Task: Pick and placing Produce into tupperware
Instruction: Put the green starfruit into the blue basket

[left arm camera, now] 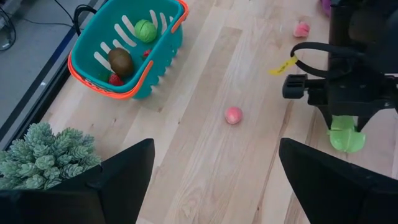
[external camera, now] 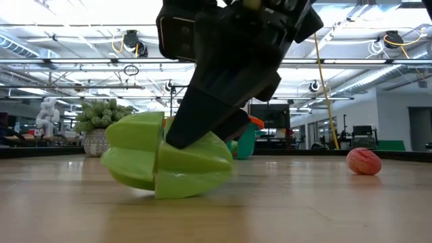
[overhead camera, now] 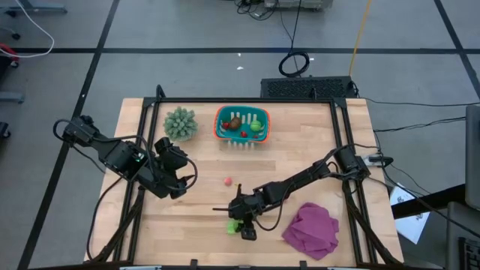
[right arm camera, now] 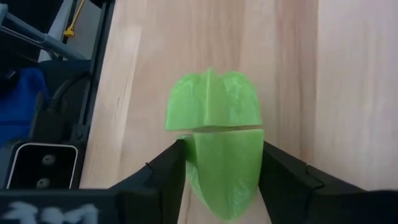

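Note:
A light-green ridged toy fruit (right arm camera: 214, 112) lies on the table near its near edge, also seen in the low view (external camera: 162, 165). My right gripper (right arm camera: 222, 146) comes down on it (overhead camera: 241, 223), shut on its sides. The teal tub (overhead camera: 223, 132) with an orange-red rim stands at the far middle and holds a green ball (left arm camera: 145, 29), a brown oval (left arm camera: 120, 60) and a red piece (left arm camera: 115, 79). A small red piece (overhead camera: 227, 181) rests on the bare wood mid-table. My left gripper (left arm camera: 214, 186) hovers open at the table's left (overhead camera: 176, 178). My right gripper pinches the green fruit between its two fingers (right arm camera: 171, 165), one on each long side of the half nearer the wrist (right arm camera: 224, 168). The fingers come from above, slanting down (external camera: 223, 101). The fruit's underside (external camera: 165, 192) rests on the table, slightly tilted.
A spiky grey-green plant (overhead camera: 180, 124) stands left of the tub. A magenta cloth (overhead camera: 311, 229) lies near the right front edge. Another small pinkish piece (left arm camera: 301, 28) lies on the wood beyond my right arm. Bare wood stretches between the green fruit and the tub.

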Robot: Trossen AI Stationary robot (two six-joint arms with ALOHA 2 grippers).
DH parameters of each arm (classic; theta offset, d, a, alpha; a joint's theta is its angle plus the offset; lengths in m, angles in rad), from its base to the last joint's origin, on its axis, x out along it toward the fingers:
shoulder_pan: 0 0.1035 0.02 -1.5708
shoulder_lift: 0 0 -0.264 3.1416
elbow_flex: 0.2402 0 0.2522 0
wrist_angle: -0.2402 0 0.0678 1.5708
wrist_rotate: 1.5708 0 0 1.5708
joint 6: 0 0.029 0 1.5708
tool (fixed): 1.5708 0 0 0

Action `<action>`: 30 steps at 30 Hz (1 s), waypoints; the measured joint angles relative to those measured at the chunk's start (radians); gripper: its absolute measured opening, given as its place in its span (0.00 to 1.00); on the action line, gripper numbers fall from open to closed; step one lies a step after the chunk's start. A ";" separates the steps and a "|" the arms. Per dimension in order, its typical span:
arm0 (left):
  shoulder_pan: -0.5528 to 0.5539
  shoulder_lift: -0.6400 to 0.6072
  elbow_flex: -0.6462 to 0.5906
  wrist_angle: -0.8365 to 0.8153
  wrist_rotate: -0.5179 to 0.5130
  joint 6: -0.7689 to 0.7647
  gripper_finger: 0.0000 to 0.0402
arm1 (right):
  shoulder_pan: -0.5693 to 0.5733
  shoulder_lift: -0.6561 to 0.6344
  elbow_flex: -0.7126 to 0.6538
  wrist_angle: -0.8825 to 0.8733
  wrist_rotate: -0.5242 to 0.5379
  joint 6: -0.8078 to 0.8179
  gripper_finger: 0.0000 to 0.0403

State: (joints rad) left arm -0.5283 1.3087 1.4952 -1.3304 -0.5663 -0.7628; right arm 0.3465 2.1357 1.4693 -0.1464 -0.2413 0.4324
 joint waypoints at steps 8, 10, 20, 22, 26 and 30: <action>0.000 0.000 0.000 0.000 0.000 0.006 0.87 | -0.021 0.000 0.000 -0.035 0.000 -0.002 0.39; 0.000 0.000 0.000 0.000 0.000 0.007 0.87 | -0.026 -0.001 0.001 -0.049 0.001 -0.002 0.39; 0.000 0.000 0.000 0.000 0.000 0.009 0.87 | -0.063 -0.002 0.002 -0.094 0.004 -0.002 0.39; 0.000 0.000 0.000 0.000 0.000 0.009 0.87 | -0.072 -0.003 0.002 -0.113 0.007 -0.004 0.39; 0.000 0.000 0.000 0.000 0.000 0.015 0.87 | -0.091 -0.004 0.002 -0.154 0.028 -0.007 0.39; 0.000 0.000 0.000 0.000 0.000 0.022 0.87 | -0.112 -0.004 0.002 -0.187 0.031 -0.006 0.39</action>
State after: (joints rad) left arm -0.5285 1.3087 1.4952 -1.3308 -0.5663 -0.7410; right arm 0.2341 2.1320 1.4715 -0.3335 -0.2099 0.4259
